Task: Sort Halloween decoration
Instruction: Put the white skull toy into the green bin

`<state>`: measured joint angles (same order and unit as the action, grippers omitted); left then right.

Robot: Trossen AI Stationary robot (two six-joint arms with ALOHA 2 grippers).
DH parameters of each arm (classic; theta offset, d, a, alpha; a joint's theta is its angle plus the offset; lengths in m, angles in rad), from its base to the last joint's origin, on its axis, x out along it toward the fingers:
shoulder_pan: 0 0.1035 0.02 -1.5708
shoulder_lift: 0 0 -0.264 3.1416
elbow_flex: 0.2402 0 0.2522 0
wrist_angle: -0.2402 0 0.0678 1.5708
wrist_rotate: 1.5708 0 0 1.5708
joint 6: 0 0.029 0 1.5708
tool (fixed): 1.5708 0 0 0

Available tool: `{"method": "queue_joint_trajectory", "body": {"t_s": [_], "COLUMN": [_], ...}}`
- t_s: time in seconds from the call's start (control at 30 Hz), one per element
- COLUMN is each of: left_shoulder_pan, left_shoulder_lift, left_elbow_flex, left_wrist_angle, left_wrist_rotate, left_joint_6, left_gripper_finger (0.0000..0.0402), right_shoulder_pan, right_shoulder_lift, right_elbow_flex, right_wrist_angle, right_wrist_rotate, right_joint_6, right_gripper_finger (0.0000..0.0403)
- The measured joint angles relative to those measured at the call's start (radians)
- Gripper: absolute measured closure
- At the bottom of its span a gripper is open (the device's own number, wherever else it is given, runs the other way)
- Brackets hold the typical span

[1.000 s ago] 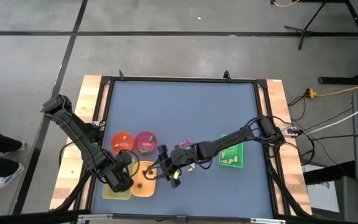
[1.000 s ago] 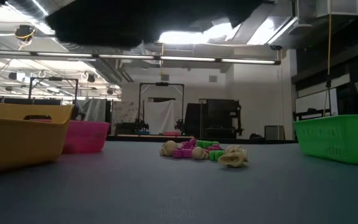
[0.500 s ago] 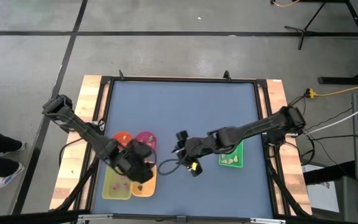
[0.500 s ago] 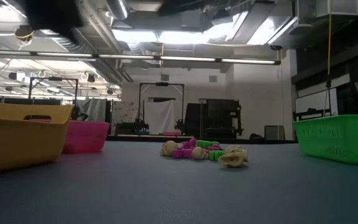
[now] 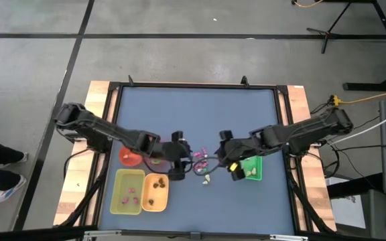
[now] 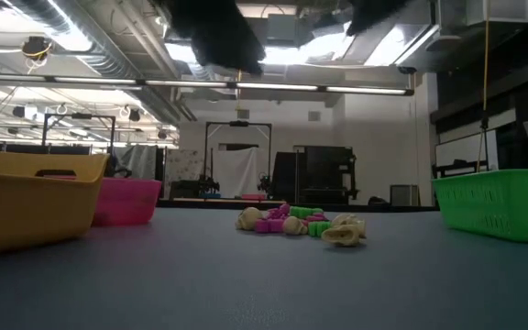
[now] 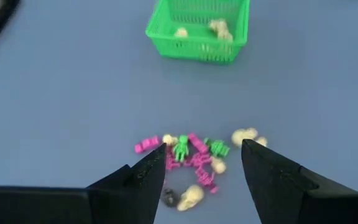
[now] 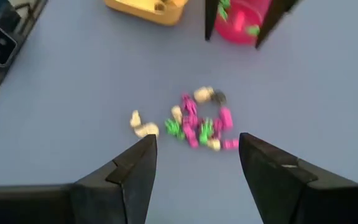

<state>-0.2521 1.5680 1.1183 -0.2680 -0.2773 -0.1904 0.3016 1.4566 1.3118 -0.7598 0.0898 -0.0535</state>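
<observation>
The Halloween decoration is a small pile of magenta, green and cream trinkets lying on the blue table, also seen in the low view. My left gripper hangs open above the pile's left side, pointing slantwise down at the trinkets. My right gripper hangs open above the pile's right side, with the trinkets ahead of its fingers. Nothing is between either pair of fingers.
A green tray with a few cream pieces stands right of the pile. At the near left are a yellow tray and an orange-yellow tray. An orange bowl and a pink bowl sit under my left arm.
My left gripper has swung from over the yellow tray toward the far right to the pile, rolling as it went. My right gripper has risen and drawn back from beside the orange-yellow tray toward the table's right, to the pile's right side. Both stay open.
</observation>
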Motion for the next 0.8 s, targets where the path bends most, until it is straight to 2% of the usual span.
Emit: {"method": "queue_joint_trajectory", "body": {"t_s": [0.2, 0.37, 0.57, 0.8], "left_shoulder_pan": [0.082, 0.123, 0.148, 0.152], "left_shoulder_lift": [0.067, 0.136, 0.217, 0.302], "left_elbow_flex": [0.000, 0.000, 0.000, 0.000], "left_wrist_angle": [-0.010, -0.007, -0.006, -0.001], "left_wrist_rotate": [0.107, 0.177, 0.251, 0.273], "left_joint_6": [0.145, 0.270, 0.370, 0.438], "left_gripper_finger": [0.0209, 0.0209, 0.0209, 0.0209], "right_shoulder_pan": [-0.001, -0.001, -0.001, -0.001], "right_shoulder_lift": [-0.146, -0.202, -0.210, -0.210], "right_elbow_flex": [-0.182, -0.305, -0.362, -0.366], "right_wrist_angle": [0.016, 0.077, 0.086, 0.090], "right_wrist_rotate": [0.074, 0.076, 0.076, 0.076], "right_joint_6": [0.130, 0.226, 0.283, 0.286], "right_gripper_finger": [0.0178, 0.0178, 0.0178, 0.0178]}}
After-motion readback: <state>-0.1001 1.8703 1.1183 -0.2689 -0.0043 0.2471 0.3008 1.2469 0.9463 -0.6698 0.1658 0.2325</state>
